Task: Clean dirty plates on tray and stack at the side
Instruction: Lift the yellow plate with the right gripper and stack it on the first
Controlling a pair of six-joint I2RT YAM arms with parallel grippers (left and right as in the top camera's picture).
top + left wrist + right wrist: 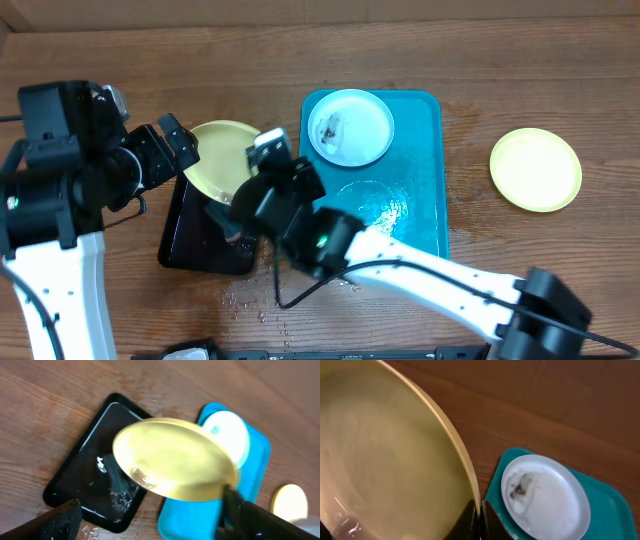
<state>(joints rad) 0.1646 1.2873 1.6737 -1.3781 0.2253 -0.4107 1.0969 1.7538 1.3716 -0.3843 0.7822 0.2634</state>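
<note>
1. Pale yellow-green plastic: one plate (215,150) is lifted and tilted over the 12 o'clock end of the black tray (185,235) on the overhead view. It has water beads near its lower rim.
2. The right gripper (480,521) has its two dark fingertips pinched together on this plate's rim. The wrist camera shows almost no gap between them beyond the rim's thickness.
3. The left gripper (182,142) sits at the plate's 9 o'clock edge with its fingers spread wide and nothing clamped. In its own camera the plate's rim comes close to one finger (250,515); whether they touch cannot be told.
4. The turquoise tray (425,200) lies at 3 o'clock from the held plate, its floor wet and glistening.
5. A white plate (350,127) rests flat in the tray's 11 o'clock corner. It carries a dark smear (328,128) left of its centre.
6. A second yellow-green plate (535,168) lies flat on the wooden table (500,60), well apart from the tray at its 3 o'clock side. It looks free of smears.
7. The black tray is wet inside, and water drops (250,295) speckle the wood near its 5 o'clock corner.
</note>
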